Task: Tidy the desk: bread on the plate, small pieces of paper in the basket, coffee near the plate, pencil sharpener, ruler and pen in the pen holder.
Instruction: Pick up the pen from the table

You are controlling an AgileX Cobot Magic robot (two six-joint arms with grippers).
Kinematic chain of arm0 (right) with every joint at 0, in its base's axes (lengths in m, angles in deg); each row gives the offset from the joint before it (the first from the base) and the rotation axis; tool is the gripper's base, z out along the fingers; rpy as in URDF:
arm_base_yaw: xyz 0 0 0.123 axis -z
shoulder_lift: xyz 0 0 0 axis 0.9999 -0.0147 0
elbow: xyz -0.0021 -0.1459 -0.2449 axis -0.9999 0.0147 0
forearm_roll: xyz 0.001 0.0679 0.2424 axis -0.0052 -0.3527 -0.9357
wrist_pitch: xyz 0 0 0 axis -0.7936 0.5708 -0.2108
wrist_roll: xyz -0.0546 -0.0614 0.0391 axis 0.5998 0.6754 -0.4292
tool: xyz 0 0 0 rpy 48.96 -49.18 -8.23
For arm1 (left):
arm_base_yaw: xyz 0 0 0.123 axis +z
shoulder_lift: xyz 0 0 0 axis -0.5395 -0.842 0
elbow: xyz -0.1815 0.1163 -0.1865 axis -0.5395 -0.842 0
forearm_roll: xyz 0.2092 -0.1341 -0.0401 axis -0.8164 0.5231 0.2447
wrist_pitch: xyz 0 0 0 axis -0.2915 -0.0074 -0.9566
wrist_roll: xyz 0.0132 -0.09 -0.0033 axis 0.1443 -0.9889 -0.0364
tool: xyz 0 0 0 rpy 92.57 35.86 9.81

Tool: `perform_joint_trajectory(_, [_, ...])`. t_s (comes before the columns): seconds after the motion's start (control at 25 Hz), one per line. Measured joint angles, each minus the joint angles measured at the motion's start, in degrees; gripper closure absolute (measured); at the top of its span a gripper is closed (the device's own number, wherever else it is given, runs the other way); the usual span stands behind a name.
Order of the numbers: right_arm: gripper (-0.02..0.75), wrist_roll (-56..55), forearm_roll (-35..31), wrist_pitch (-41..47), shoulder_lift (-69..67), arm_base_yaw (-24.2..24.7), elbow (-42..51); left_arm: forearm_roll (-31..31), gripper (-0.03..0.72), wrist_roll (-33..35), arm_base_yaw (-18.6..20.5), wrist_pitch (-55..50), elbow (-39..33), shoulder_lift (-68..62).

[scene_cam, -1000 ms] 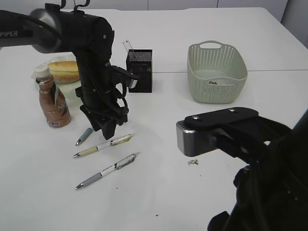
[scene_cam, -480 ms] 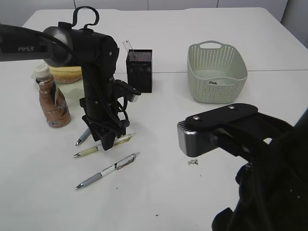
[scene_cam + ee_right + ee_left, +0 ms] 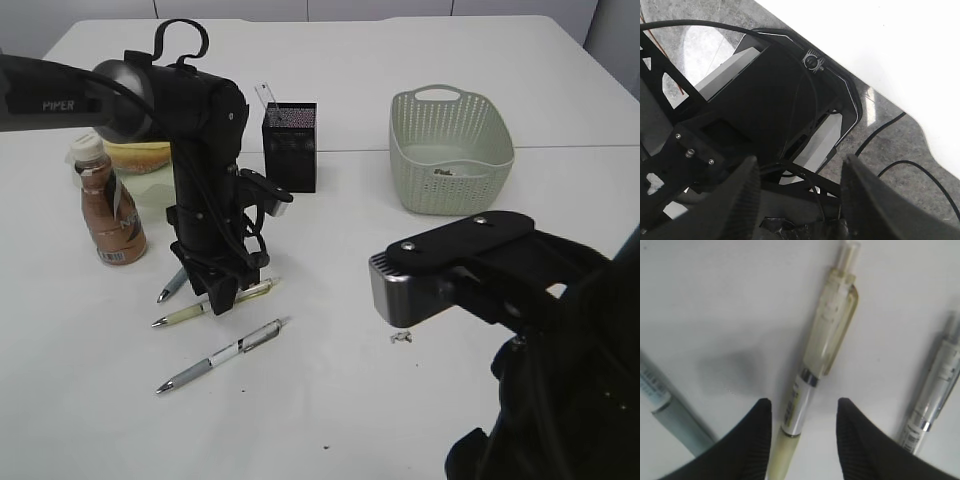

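Our left gripper [image 3: 801,412] stands open on the table, its fingers [image 3: 752,440] straddling the yellowish pen [image 3: 815,375] without clamping it. A silver pen [image 3: 932,395] lies to its right. Our right gripper [image 3: 797,192] hangs open, holding nothing.

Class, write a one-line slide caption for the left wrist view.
Open left claw straddling a pale yellow pen on the white desk, with other pens on either side.

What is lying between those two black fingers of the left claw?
A yellowish pen lies on the white table between the left gripper's open fingers, untouched; the left wrist view shows it best.
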Motion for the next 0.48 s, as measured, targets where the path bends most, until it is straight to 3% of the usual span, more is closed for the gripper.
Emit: perform_joint_trajectory(0.48, [0.354, 0.0, 1.3, 0.0, 0.0, 0.0, 0.0, -0.9, 0.371, 0.1, 0.0, 0.0, 0.0, 0.0])
